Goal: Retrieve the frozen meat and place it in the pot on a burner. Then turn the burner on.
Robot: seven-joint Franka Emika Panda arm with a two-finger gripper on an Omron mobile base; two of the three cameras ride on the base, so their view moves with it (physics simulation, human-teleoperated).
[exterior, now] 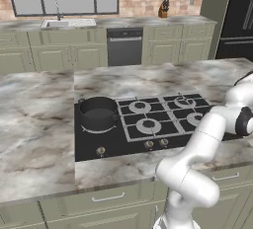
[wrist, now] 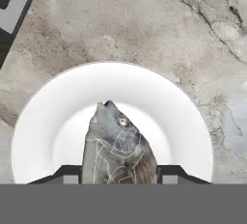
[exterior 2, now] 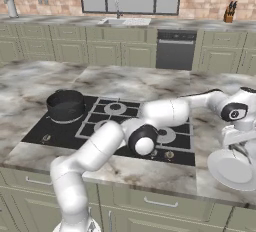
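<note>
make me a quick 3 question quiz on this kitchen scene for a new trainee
1. True or false: the pot already has the fish in it.
2. Where does the white plate sit? A) on the cooktop B) on the marble counter beside the cooktop C) in the sink
3. Fill in: in the hand view, the fish lies on the ______.

Key
1. False. The pot looks empty, and the fish is over the plate, between the gripper fingers.
2. B
3. plate
</note>
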